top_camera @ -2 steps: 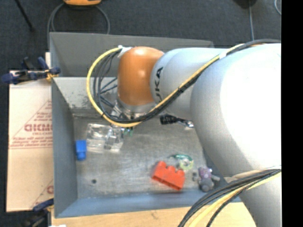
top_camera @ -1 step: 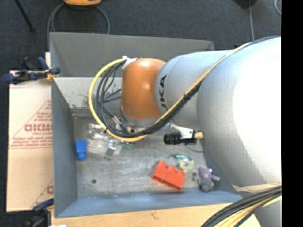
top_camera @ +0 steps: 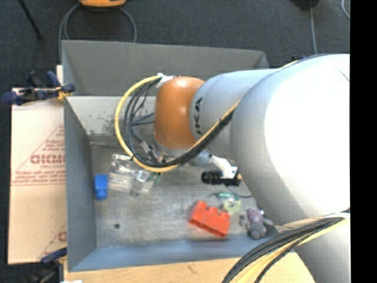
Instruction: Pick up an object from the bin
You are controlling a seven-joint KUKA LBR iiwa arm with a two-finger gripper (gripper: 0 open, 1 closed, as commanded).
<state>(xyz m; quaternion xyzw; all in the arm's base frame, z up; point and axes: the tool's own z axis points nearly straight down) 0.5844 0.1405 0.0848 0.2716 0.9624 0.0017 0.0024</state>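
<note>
Arm reaching into the grey bin (top_camera: 76,175), with the hand (top_camera: 143,168) hanging over a clear plastic thing (top_camera: 125,177).
The clear plastic thing is lying near the bin's left wall, just beside a small blue piece (top_camera: 101,186). The orange wrist cover (top_camera: 177,114) is hiding much of the hand, so I cannot tell if it is open or closed. A red-orange block (top_camera: 209,219), a green ring (top_camera: 228,203) and a grey-purple figure (top_camera: 255,223) are lying toward the front right corner.
</note>
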